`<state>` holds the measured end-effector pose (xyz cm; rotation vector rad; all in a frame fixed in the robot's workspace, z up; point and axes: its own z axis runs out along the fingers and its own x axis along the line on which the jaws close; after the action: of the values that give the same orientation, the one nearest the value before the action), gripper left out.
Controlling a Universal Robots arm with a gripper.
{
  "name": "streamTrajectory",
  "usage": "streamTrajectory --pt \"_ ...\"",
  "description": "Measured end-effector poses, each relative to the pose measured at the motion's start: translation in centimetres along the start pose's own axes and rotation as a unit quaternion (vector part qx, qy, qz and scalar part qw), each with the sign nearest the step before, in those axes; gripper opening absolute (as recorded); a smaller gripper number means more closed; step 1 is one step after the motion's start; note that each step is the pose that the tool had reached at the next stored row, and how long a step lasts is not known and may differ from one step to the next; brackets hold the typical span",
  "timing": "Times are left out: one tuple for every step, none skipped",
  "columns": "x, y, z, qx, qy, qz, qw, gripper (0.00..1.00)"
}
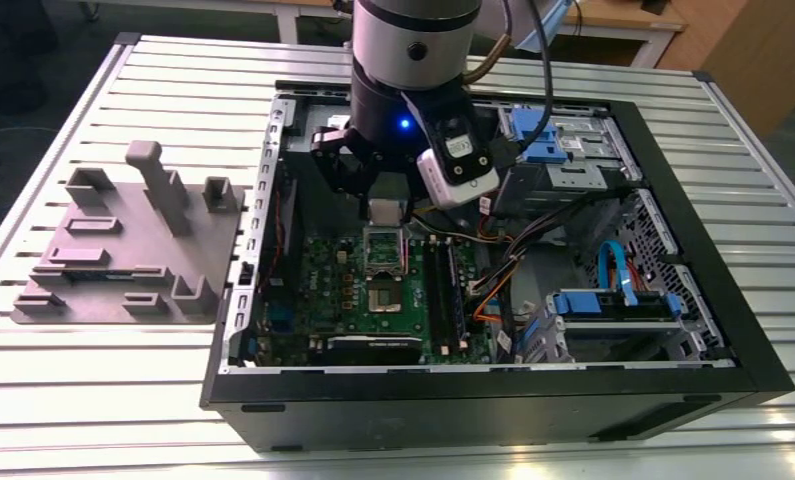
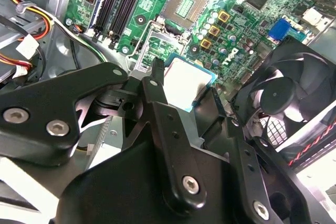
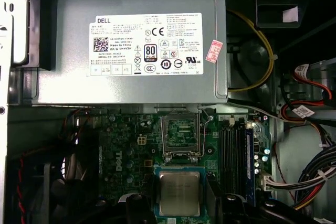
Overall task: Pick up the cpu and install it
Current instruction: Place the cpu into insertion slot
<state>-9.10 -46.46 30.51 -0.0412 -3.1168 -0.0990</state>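
Observation:
The cpu is a small square chip with a silver-grey top and a thin blue-edged rim. It hangs inside the open computer case, just above the motherboard. My gripper is shut on it, one black finger on each side. In both wrist views the cpu sits between the fingers, a short way from the open socket with its raised metal frame. The socket lies directly below the chip in the exterior view.
The black case lies on a slatted metal table. A grey fixture plate stands on the exterior view's left. Around the socket are memory slots, a black fan, the grey power supply and loose cables.

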Motion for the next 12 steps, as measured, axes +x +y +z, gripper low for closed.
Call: streamTrajectory --pt "0.00 0.00 -0.02 0.0000 0.0000 0.000 1.00000 0.47" --pt "0.00 0.00 -0.08 0.0000 0.0000 0.000 1.00000 0.47" --pt "0.00 0.01 -0.11 -0.0001 0.0000 0.000 1.00000 0.47" --pt "0.00 0.01 -0.11 -0.0002 -0.0001 0.000 1.00000 0.47" --pt "0.00 0.01 -0.12 -0.0002 -0.0001 0.000 1.00000 0.47" --pt "0.00 0.01 -0.14 0.0000 0.0000 0.000 1.00000 0.47" --pt "0.00 0.01 -0.14 0.0000 0.0000 0.000 1.00000 0.47" --pt "0.00 0.01 -0.14 -0.0001 0.0000 0.000 1.00000 0.47" --pt "0.00 0.01 -0.15 0.0000 0.0000 0.000 1.00000 0.47" --pt "0.00 0.01 -0.15 0.0000 0.0000 0.000 1.00000 0.47" --pt "0.00 0.01 -0.18 0.0000 0.0000 0.000 1.00000 0.47" --pt "0.00 0.01 -0.20 0.0001 0.0000 0.000 1.00000 0.47"
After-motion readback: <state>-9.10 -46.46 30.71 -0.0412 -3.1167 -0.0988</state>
